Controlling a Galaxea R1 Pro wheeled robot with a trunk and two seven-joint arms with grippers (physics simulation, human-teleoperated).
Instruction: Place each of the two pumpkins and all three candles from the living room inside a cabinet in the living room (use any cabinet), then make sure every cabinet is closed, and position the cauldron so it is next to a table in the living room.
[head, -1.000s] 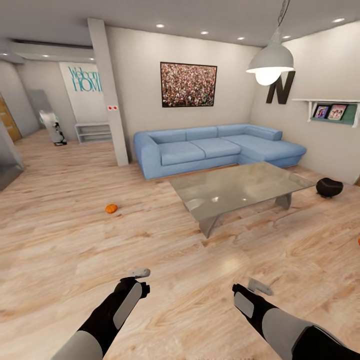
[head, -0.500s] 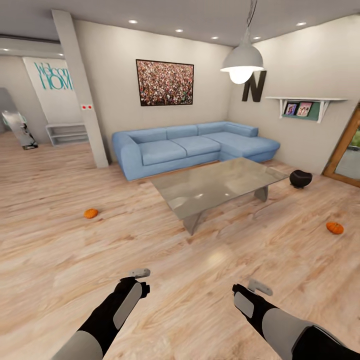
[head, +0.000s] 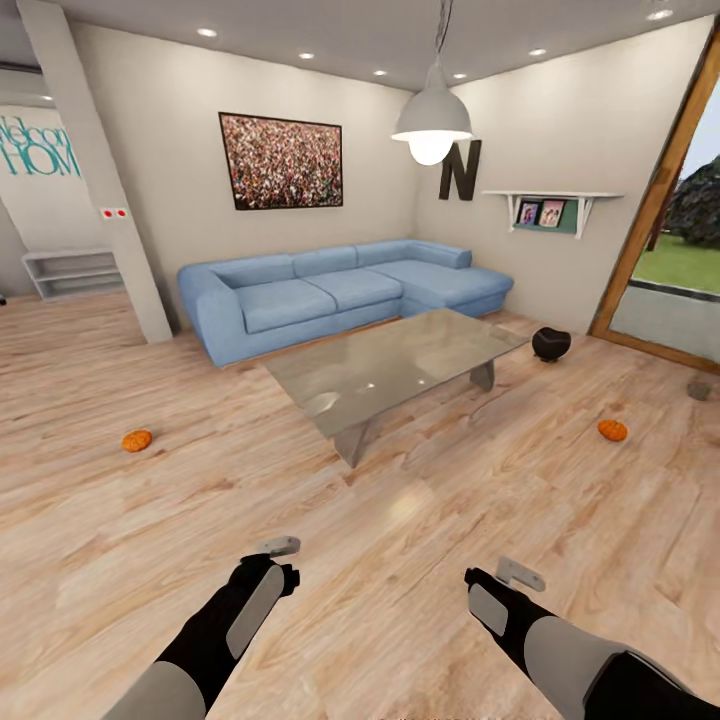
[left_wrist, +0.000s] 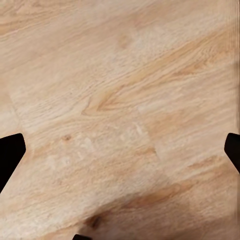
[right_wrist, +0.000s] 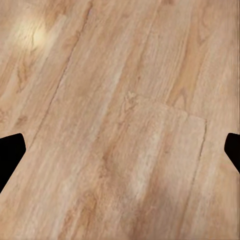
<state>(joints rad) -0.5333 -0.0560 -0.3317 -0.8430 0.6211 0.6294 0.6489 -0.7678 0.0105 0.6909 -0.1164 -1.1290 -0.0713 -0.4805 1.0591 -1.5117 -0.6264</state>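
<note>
View panned right; pumpkins (head: 137, 440) beyond claws (head: 279, 546).

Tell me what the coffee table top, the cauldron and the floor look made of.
Coffee table: the top looks like glass or polished metal, grey-olive and glossy, since it mirrors the ceiling lights. Cauldron: matte black, possibly cast iron, with hardly any shine; too small to be sure. Floor: light wood planks, with visible grain, knots and board seams, under a soft satin sheen.
</note>
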